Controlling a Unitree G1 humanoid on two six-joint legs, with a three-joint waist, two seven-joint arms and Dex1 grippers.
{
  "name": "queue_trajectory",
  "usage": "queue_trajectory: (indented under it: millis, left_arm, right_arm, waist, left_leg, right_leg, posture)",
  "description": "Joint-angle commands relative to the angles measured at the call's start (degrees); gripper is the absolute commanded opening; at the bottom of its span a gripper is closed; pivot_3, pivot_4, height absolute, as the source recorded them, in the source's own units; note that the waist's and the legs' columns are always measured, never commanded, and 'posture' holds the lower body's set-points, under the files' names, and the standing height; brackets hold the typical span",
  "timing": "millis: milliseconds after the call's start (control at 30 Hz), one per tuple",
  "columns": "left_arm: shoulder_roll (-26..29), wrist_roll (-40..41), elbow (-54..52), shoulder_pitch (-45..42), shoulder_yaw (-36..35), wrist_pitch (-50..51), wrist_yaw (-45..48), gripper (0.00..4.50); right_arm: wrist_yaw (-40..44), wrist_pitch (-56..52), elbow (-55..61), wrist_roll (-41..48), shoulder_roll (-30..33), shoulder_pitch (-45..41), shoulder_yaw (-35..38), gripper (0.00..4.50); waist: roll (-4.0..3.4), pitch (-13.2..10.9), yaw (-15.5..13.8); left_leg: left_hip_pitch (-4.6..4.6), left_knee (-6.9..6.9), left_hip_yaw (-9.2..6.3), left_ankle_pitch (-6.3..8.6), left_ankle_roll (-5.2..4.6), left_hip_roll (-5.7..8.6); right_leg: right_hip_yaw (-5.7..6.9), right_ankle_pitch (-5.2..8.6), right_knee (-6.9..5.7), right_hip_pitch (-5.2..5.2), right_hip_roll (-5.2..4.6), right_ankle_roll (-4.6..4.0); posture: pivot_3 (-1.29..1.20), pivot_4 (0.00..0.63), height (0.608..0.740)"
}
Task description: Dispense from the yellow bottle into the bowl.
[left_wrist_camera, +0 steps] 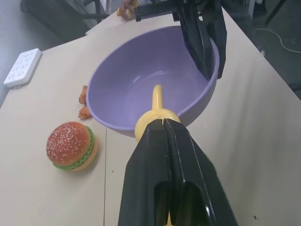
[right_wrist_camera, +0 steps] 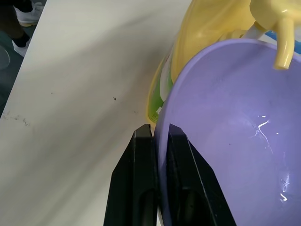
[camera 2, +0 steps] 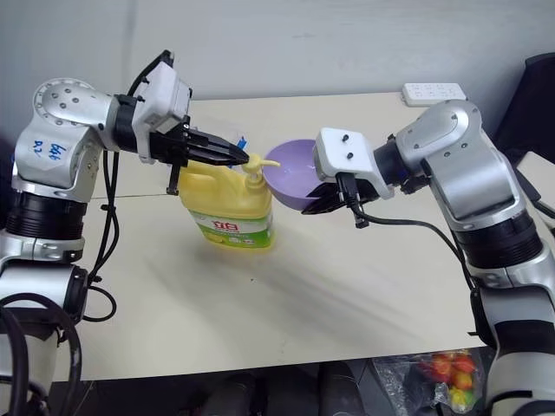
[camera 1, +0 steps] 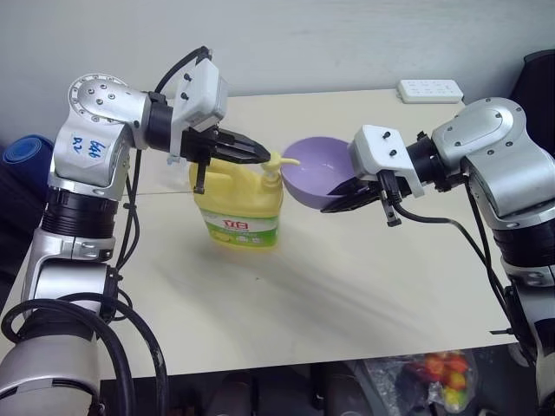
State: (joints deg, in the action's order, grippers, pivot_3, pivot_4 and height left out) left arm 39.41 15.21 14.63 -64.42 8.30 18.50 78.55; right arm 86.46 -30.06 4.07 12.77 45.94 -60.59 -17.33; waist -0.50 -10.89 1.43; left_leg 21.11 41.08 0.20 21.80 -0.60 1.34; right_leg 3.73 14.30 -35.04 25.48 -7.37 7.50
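The yellow bottle [camera 1: 238,204] stands straight up on the table [camera 1: 347,286], a bit to the robot's left of the middle. Its long way goes up and down. On top sits the pump [camera 1: 276,165], and its little spout points sideways, toward the robot's right, out over the edge of the bowl [camera 1: 316,173]. In the right wrist view the tip of the spout hangs just inside the bowl's rim.

The left claw [camera 1: 260,154] is shut, with both black fingers pressed together. It reaches in level from the robot's left and its tip rests right on top of the pump. So the pump lies just under this claw, and the push it needs goes straight down, I think.

The right claw [right_wrist_camera: 160,141] is closed on the rim of the bowl, one finger outside and one inside. It holds the bowl up off the table, tipped toward the bottle and touching its side. The left arm is the one nearer the bottle
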Motion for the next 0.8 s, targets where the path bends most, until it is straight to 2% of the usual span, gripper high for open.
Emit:
queue_trajectory:
  millis: [33,500,667,800]
  left_arm:
    - [0.6,-3.9,1.1,2.9,3.8,0.5,0.4,0.04]
    - [-0.5,-7.5,4.1,5.9,7.0,-0.3,-1.1,0.04]
    - [-0.6,-8.1,5.1,6.5,7.2,-1.2,-1.0,0.04]
    - [-0.8,-7.3,5.0,5.7,6.3,-1.0,-1.2,0.04]
  right_arm:
    - [0.4,0.4,2.7,1.4,0.5,-0.2,1.5,0.00]
    - [-0.1,0.4,4.1,1.7,0.5,0.5,1.7,0.00]
    - [-0.5,0.3,4.4,1.8,0.2,0.7,1.8,0.00]
    - [-0.9,0.5,4.3,1.6,0.1,1.0,1.9,0.00]
  waist:
    - [0.00,0.0,0.0]
    - [0.06,0.5,0.0]
    - [0.07,0.5,0.0]
    - [0.07,0.5,0.0]
  left_leg:
    - [-0.01,0.00,0.00,0.00,0.00,0.00]
    - [-0.19,0.01,0.02,0.00,0.00,0.00]
    - [-0.91,-0.18,0.01,0.05,-0.03,-0.03]
    - [-0.94,-0.17,-0.04,0.07,-0.05,-0.03]
  right_leg:
    - [0.00,0.00,0.00,-0.01,0.00,0.00]
    - [-0.04,0.00,-0.06,-0.14,0.00,0.00]
    - [-0.03,0.01,0.13,-0.94,0.02,-0.01]
    - [-0.04,0.01,0.11,-0.96,0.02,-0.01]
  posture:
    - [0.00,0.150,0.740]
    - [0.00,0.150,0.740]
    - [0.00,0.150,0.740]
    - [0.00,0.150,0.740]
